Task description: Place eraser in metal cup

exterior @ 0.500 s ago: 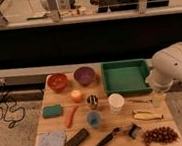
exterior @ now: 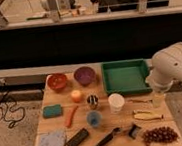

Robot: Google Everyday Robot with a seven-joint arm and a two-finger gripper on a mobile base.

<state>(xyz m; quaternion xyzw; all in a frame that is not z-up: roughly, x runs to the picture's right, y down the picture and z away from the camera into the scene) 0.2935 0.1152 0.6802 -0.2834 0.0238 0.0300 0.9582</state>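
Cups stand mid-table: metal cup (exterior: 93,101), dark inside, with white cup (exterior: 116,103) to its right and blue cup (exterior: 94,118) below. Eraser (exterior: 77,139) lies flat at lower left, well apart from them. Arm (exterior: 174,69) bends at right; gripper (exterior: 158,99) hangs to the right of the green tray (exterior: 125,78), released, grasping nothing.

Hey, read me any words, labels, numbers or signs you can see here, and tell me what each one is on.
None readable: no text shows on the white cup, metal cup, eraser or green tray. The gripper, hanging over the table's right edge, bears no legible marking.
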